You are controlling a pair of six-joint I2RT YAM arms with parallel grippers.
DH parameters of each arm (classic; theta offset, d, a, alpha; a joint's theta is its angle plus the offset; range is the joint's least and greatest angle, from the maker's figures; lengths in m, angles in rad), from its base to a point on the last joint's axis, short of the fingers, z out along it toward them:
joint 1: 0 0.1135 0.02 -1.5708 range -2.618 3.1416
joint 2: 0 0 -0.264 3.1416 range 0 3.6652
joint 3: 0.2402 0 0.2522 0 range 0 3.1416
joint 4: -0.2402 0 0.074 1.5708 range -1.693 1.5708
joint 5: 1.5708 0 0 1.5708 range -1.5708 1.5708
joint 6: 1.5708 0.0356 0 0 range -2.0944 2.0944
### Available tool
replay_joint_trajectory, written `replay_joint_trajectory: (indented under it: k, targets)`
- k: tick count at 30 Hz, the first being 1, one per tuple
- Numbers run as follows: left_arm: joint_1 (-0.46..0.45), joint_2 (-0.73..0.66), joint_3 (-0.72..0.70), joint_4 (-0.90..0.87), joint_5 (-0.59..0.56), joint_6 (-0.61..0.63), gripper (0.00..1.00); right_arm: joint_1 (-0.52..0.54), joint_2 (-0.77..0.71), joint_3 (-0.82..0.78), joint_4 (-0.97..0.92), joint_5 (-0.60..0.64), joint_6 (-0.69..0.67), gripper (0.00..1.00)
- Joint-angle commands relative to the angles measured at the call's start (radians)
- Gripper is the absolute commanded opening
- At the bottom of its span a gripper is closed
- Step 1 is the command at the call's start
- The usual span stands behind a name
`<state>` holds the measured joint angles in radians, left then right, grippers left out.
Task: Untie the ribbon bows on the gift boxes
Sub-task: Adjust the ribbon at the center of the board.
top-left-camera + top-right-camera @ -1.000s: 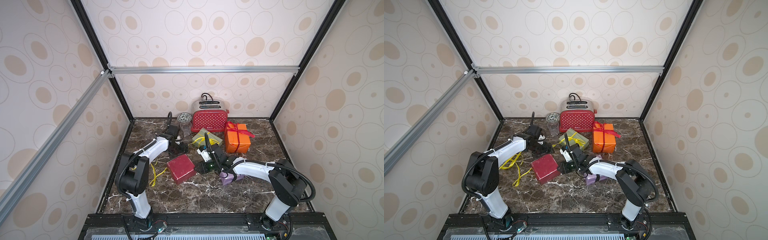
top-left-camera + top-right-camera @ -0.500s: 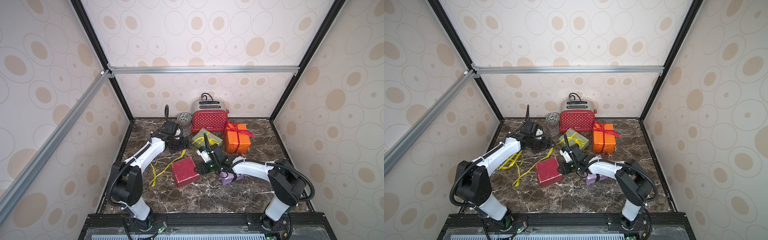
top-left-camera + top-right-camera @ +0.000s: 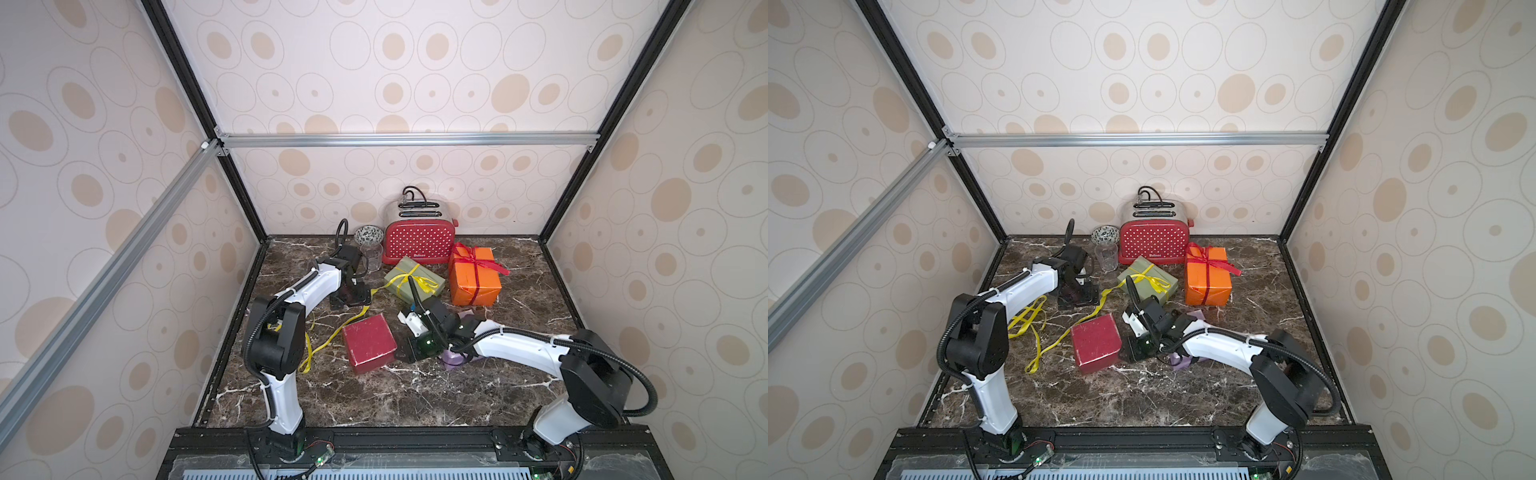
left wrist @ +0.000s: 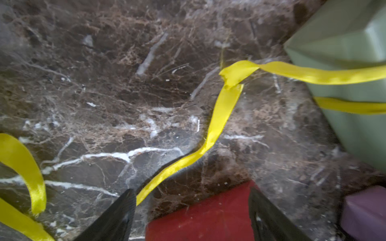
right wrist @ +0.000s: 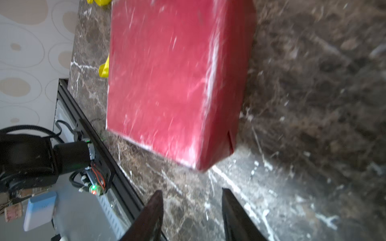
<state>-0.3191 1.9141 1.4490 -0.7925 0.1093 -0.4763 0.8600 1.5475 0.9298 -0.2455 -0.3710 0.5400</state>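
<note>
**Both grippers open over the marble; green and orange boxes keep their bows**

We see the left gripper [image 4: 190,188] with its fingers spread wide and nothing between them. It hangs low over the marble table [image 3: 415,395], between the glass cup [image 3: 371,255] and the dark red box [image 3: 369,343]. The right gripper [image 5: 191,189] also stands parted and empty, just beside that box's right edge; whether it touches, we cannot tell.

The dark red box sits near the middle with plain paper on top. A loose yellow ribbon [image 3: 332,332] trails from the olive green box [image 3: 397,274] across the marble, past the red box's left corner. A second yellow ribbon [image 3: 1025,318] lies looped by the left arm. The green box carries a yellow bow [image 3: 419,283]. The orange box [image 3: 463,286], just right of it, carries a red bow [image 3: 471,257]. The lilac box [image 3: 452,362] is mostly hidden under the right arm.

The widest open marble runs along the front edge between the arm bases, and a narrower strip follows the right edge. The rear is crowded — the toaster [image 3: 417,245] and a bowl [image 3: 368,235] stand against the back wall. Cream walls [image 3: 415,83] with tan ovals close three sides, and an aluminium beam [image 3: 407,139] crosses the back.
</note>
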Motion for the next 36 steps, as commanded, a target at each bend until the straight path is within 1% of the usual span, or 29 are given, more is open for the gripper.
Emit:
replay_joint_trajectory:
  k: [1,3,6,10,13,17,19,22,24,26,28,31,36]
  targets:
    - [-0.015,0.052,0.064,-0.063,-0.093,0.059,0.85,0.009,-0.024,-0.023,0.003,0.003,0.039,0.48]
    - [-0.020,0.073,0.073,-0.066,-0.092,0.061,0.84,0.011,-0.017,-0.022,0.004,-0.006,0.040,0.48]
    - [-0.030,0.100,0.063,-0.061,-0.161,0.064,0.82,0.019,-0.011,-0.022,0.023,-0.020,0.042,0.47]
    - [-0.053,0.128,0.029,-0.030,-0.202,0.062,0.74,0.028,-0.013,-0.022,0.052,-0.019,0.052,0.47]
    - [-0.057,0.125,-0.018,0.016,-0.204,0.055,0.69,0.034,-0.013,-0.022,0.072,-0.021,0.061,0.47]
    - [-0.050,0.122,-0.053,0.051,-0.203,0.053,0.54,0.045,-0.010,-0.025,0.087,-0.015,0.071,0.47]
    - [-0.039,0.123,-0.080,0.075,-0.205,0.047,0.52,0.049,-0.009,-0.023,0.089,-0.014,0.073,0.47]
    - [0.002,0.134,-0.098,0.086,-0.199,0.031,0.40,0.057,-0.017,-0.025,0.095,0.000,0.079,0.47]
    - [0.026,0.129,-0.099,0.091,-0.220,0.025,0.28,0.064,-0.021,-0.028,0.101,0.004,0.083,0.46]
    - [0.052,0.120,-0.098,0.094,-0.249,0.021,0.11,0.073,-0.021,-0.028,0.102,0.006,0.087,0.46]
    - [0.067,0.106,-0.094,0.098,-0.272,0.015,0.00,0.082,-0.018,-0.026,0.094,0.005,0.085,0.45]
    - [0.094,0.081,-0.095,0.105,-0.302,-0.002,0.00,0.095,-0.013,-0.024,0.074,-0.001,0.074,0.45]
    - [0.157,0.035,-0.097,0.112,-0.352,-0.026,0.00,0.119,0.042,0.000,0.042,-0.007,0.064,0.42]
